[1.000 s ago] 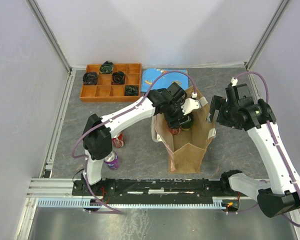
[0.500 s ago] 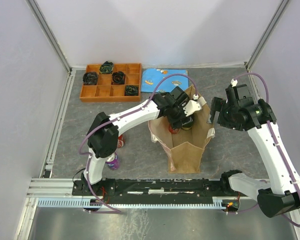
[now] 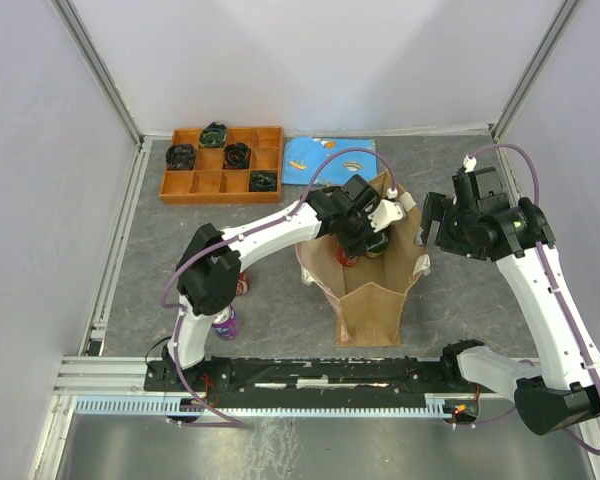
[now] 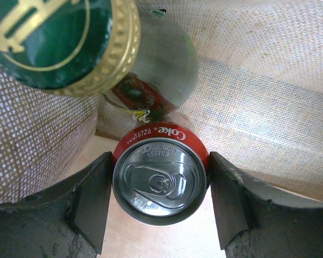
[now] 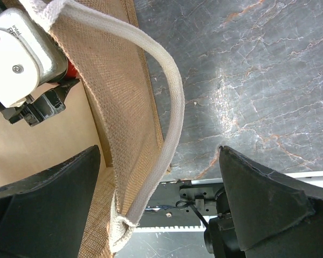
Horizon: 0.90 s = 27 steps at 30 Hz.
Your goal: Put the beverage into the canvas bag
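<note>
The beverage, a red Coke can [image 4: 160,180], stands upright between the fingers of my left gripper [image 4: 160,160], which is shut on its sides. Gripper and can are down inside the canvas bag [image 3: 375,295], a tan tote standing open at the table's middle; its woven walls [image 4: 269,102] surround the can. From above, my left gripper [image 3: 365,238] reaches into the bag's mouth. My right gripper [image 5: 159,153] is open and straddles the bag's right wall [image 5: 124,107] and off-white strap handle [image 5: 171,113], touching neither. It hovers at the bag's right rim [image 3: 425,225].
A green bottle with a gold-rimmed cap [image 4: 59,43] sits in the bag beside the Coke can. On the table are an orange divided tray [image 3: 220,165], a blue packet [image 3: 320,155], a red can [image 3: 238,285] and a purple bottle [image 3: 223,322].
My left arm has swung right and sunk deeper into the bag with the can. The right arm has stayed in place.
</note>
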{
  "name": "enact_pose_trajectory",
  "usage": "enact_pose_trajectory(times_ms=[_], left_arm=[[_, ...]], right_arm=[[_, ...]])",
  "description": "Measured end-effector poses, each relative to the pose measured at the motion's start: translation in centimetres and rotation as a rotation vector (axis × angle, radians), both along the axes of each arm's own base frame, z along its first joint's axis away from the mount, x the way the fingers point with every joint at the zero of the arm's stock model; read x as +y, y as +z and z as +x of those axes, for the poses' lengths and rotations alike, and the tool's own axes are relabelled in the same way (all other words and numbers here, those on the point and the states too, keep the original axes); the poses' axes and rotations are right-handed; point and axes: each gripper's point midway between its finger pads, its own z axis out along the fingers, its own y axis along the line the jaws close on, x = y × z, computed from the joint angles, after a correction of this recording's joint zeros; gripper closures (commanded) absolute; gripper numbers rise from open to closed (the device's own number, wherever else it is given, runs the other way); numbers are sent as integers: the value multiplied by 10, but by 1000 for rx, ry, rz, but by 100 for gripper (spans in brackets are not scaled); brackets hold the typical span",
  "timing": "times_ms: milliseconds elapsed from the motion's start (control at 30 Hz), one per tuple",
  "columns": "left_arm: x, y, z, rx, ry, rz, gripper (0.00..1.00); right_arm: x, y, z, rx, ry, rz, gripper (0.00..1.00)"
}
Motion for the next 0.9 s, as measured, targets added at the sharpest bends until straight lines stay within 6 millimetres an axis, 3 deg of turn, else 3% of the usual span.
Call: enact_pose_trajectory(times_ms=[67,133,667,800,900], left_arm=[[0,0,0,0,3,1,45],[0,0,0,0,4,1,34],[4,2,-1,1,14,13,27],[6,3,-1,-2,17,16,16],[7,4,0,-7,22,20,15]], right_arm=[[0,0,0,0,0,0,1],[0,0,0,0,0,0,1],[2,-5,4,21,2,-2,1],[3,-7,6,27,4,0,1],[3,-7,6,28,4,-1,1]])
